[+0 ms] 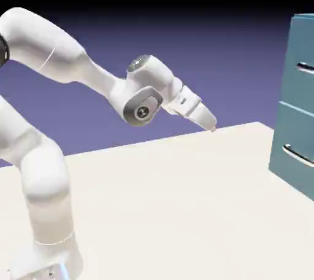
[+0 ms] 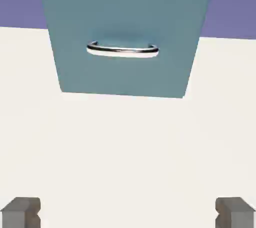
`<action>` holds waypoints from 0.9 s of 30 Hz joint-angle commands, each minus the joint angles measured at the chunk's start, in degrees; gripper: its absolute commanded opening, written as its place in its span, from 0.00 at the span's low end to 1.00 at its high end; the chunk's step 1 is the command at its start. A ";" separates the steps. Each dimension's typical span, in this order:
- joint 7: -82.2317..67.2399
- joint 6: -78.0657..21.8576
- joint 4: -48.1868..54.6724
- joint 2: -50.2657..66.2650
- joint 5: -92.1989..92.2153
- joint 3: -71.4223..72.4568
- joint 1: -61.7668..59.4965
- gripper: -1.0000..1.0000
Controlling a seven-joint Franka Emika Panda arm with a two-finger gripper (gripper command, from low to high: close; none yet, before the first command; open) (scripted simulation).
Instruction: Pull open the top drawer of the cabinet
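Bare table (image 1: 184, 199) between end effector (image 1: 212, 126) and cabinet (image 1: 294, 131); nothing blocks path.

Cabinet (image 2: 125, 32) ahead, beyond spread fingertips (image 2: 21, 212)

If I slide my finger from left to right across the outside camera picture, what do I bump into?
The white robot arm → its gripper, pointing down at the table → the teal-blue cabinet, with the top drawer and its silver handle.
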 commanded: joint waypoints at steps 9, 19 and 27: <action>-22.43 -2.33 11.05 -4.49 -18.26 -11.25 16.27 0.50; -47.35 -4.92 23.33 -9.48 -38.55 -23.75 34.35 0.50; -67.28 -6.99 33.15 -13.48 -54.79 -33.75 48.81 0.50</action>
